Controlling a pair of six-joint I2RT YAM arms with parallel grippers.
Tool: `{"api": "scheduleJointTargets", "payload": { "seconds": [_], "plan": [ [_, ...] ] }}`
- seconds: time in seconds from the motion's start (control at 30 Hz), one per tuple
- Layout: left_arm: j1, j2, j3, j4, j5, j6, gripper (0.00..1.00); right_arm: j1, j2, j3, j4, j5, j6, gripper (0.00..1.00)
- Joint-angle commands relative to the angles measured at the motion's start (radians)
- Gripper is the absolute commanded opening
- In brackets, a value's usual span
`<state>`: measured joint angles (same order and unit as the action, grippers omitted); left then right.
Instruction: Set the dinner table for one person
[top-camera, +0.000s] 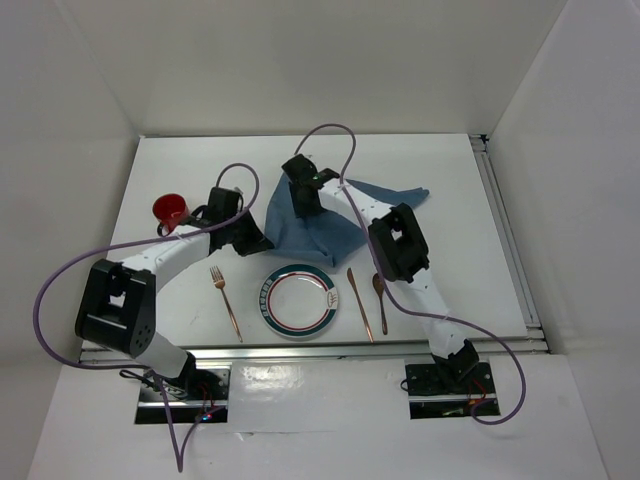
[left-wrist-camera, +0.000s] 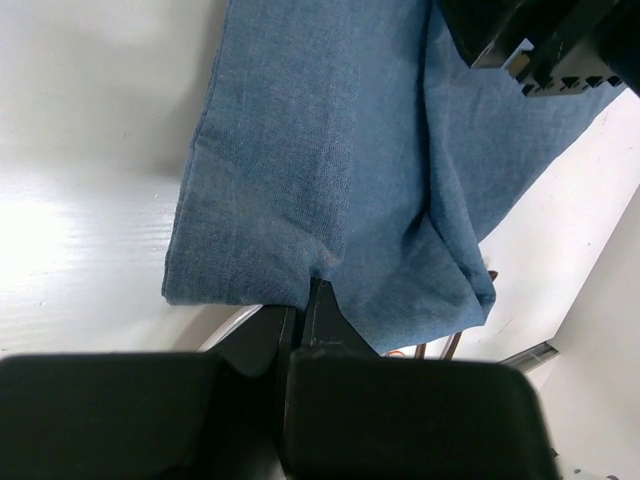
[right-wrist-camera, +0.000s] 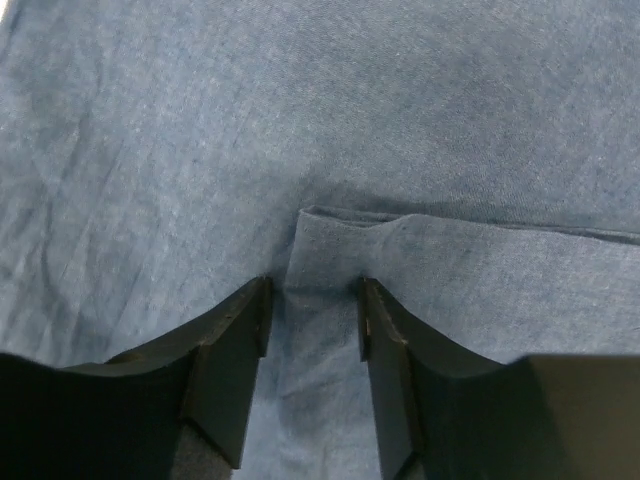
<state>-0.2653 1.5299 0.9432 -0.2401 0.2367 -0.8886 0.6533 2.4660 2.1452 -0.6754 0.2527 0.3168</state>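
Blue placemat (top-camera: 305, 240) pinched by left gripper (left-wrist-camera: 300, 300); right gripper (right-wrist-camera: 315, 295), jaws spread, straddles a fold (right-wrist-camera: 335, 245) — even tension should flatten it.

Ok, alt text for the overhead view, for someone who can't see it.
Two robot arms handle a blue cloth placemat on a white tabletop, the left hand pinching its edge, the right hand above its middle. Nearer them lie a copper fork, a round green-rimmed plate, a copper knife and spoon; a red cup stands left.
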Motion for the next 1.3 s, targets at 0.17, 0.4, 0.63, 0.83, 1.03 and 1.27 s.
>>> {"api": "scheduleJointTargets", "payload": {
  "seconds": [0.17, 0.4, 0.63, 0.83, 1.03, 1.27],
  "plan": [
    [0.005, -0.045, -0.014, 0.002, -0.002, 0.02, 0.0, 0.011, 0.004, 0.047, -0.036, 0.103, 0.015, 0.35],
    [0.005, -0.045, -0.014, 0.002, -0.002, 0.02, 0.0, -0.041, -0.15, -0.007, -0.001, 0.019, 0.067, 0.07],
    [0.014, -0.054, 0.034, -0.007, -0.013, 0.02, 0.0, -0.158, -0.37, -0.163, 0.058, -0.099, 0.146, 0.0],
    [0.023, -0.054, 0.136, -0.054, -0.013, 0.03, 0.0, -0.247, -0.597, -0.291, 0.109, -0.165, 0.222, 0.0],
    [0.067, -0.034, 0.443, -0.168, 0.021, 0.1, 0.0, -0.342, -0.83, -0.361, 0.151, -0.155, 0.243, 0.0],
    [0.115, -0.06, 0.746, -0.277, 0.079, 0.169, 0.0, -0.365, -1.065, -0.383, 0.178, -0.063, 0.205, 0.0]
  ]
}}
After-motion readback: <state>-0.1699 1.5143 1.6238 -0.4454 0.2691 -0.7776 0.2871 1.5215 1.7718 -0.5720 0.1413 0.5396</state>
